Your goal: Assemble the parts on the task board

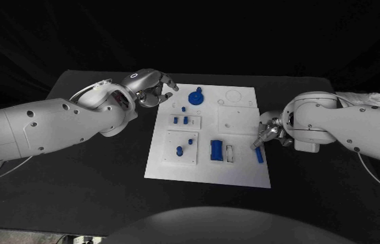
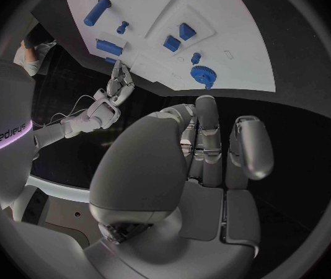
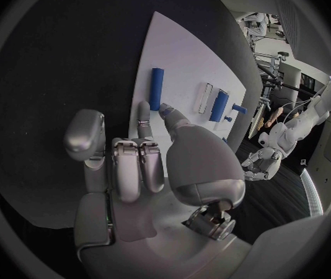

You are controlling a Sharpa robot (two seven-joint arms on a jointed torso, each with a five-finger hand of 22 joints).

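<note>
Head view, table (image 1: 95, 167): black, with the white task board (image 1: 238, 170) lying in its middle.
Left hand (image 1: 152, 88): at the board's far left corner, fingers curled in, holding nothing.
Right hand (image 1: 268, 132): at the board's right edge, fingers nearly closed, empty, fingertips just beside a blue bar (image 1: 259, 155).
Blue gear (image 1: 196, 97): on the board's far part, near the left hand.
Blue block (image 1: 215, 149): in a recess near the board's middle.

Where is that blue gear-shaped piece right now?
In the head view the round blue toothed gear sits on the white task board, at its far left corner, just beside the left hand.
</note>
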